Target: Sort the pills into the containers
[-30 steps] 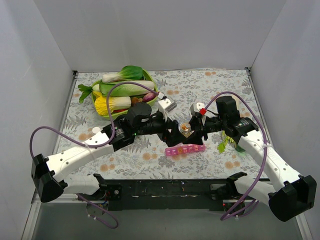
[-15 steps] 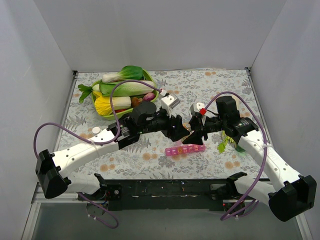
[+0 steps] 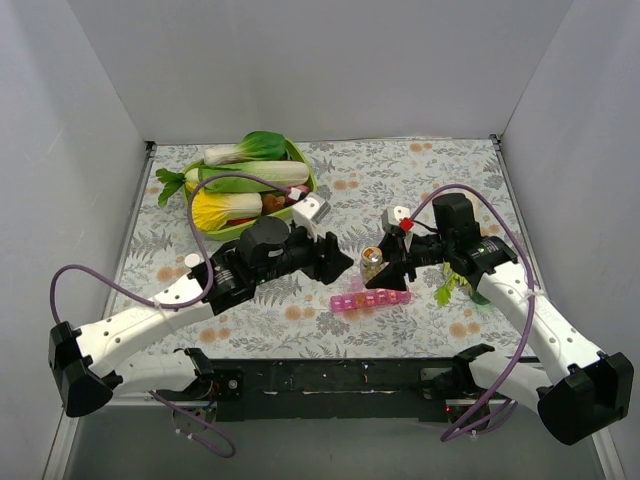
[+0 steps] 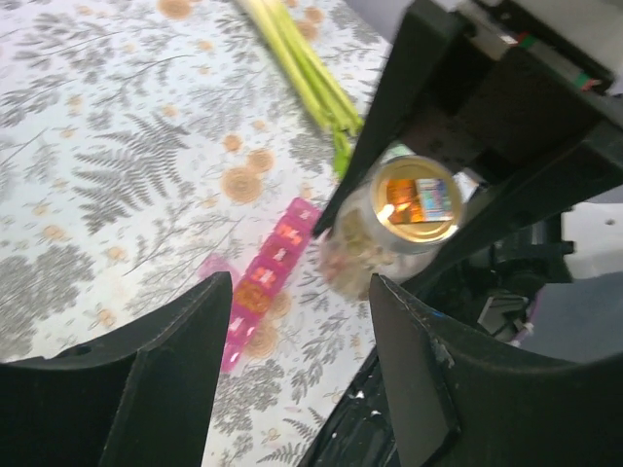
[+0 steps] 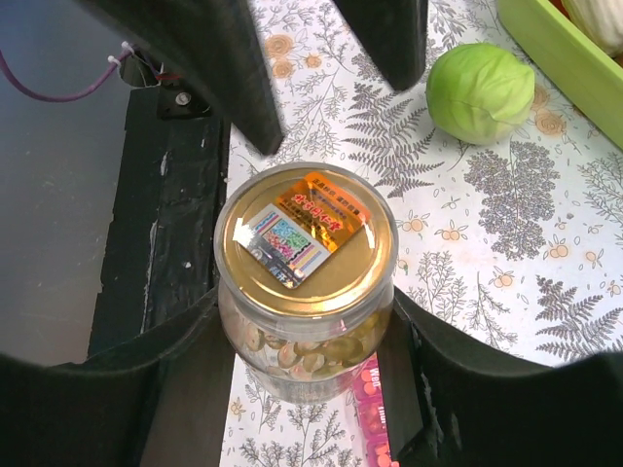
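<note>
L arm: stretched high toward mid-table; L gripper (image 3: 338, 264) faces R gripper (image 3: 388, 268), tips near but apart.
L jaws: spread, nothing betw. them; bottle sits just past the tips.
R arm: elbow bent, reaching in from the right.
R jaws: clamped on pill bottle (image 5: 306, 292), one finger each side of the glass, under the gold lid (image 5: 305, 233).
Pills: pills (image 5: 302, 355) = pale yellow discs filling most of the bottle, inside R grip.
Pill-box: pink pill-box (image 3: 371, 300) on the mat, just near-side of both grippers.
Hard to see: pill-box partly hidden under bottle in R wrist view; cell contents unclear.
Surface: fern-print mat (image 3: 420, 170); green bowl (image 5: 560, 58) w/ veg beyond L gripper; herb sprig (image 3: 447, 290) by R forearm.
Room: plain white walls, three sides.
</note>
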